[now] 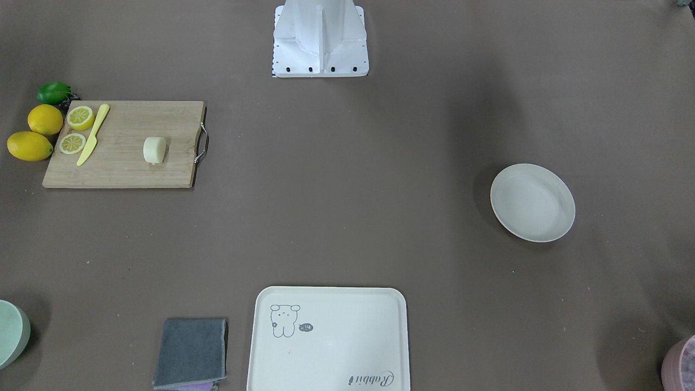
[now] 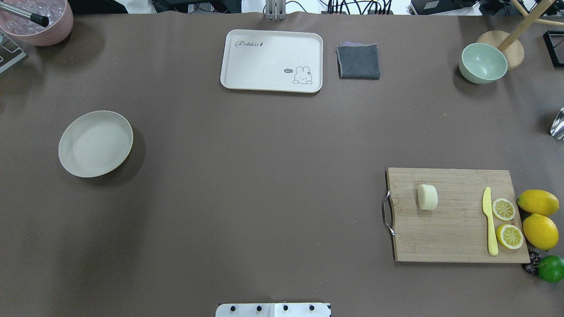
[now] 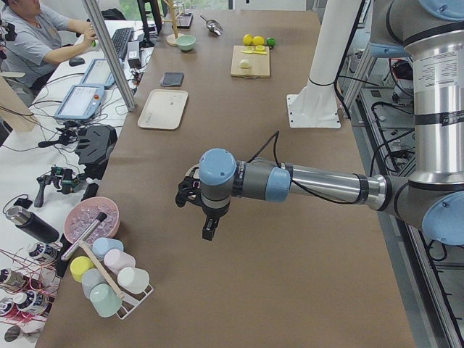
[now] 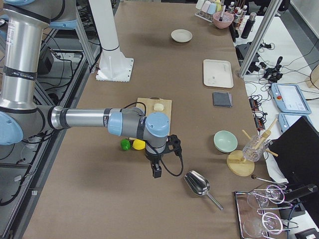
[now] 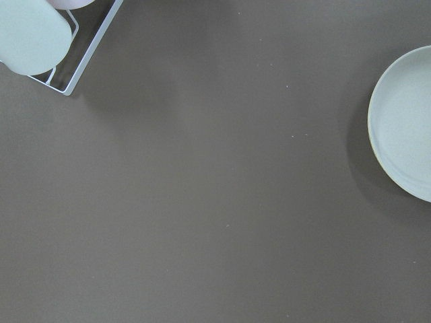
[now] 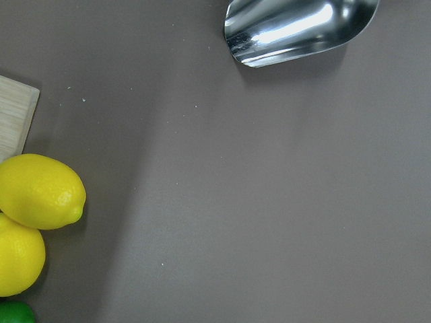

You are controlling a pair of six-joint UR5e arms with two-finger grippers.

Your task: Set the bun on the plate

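The bun point(image 2: 427, 197) is a pale cream lump lying on a wooden cutting board point(image 2: 454, 229) on the right side of the table, also seen in the front view point(image 1: 154, 150). Far across on the left side sits the plate point(image 2: 95, 143), round, cream-white and with nothing on it; its edge shows in the left wrist view point(image 5: 407, 134). My left gripper point(image 3: 209, 228) hangs above the table at the left end, and my right gripper point(image 4: 156, 172) hangs beyond the lemons at the right end. Both show only in side views, so I cannot tell their state.
A yellow knife point(image 2: 490, 220), two lemon halves point(image 2: 503, 208), whole lemons point(image 2: 538, 202) and a lime point(image 2: 551, 268) sit at the board's right end. A rabbit tray point(image 2: 272, 60), grey cloth point(image 2: 358, 61) and green bowl point(image 2: 482, 63) line the far edge. A metal scoop point(image 6: 296, 30) lies by the right gripper.
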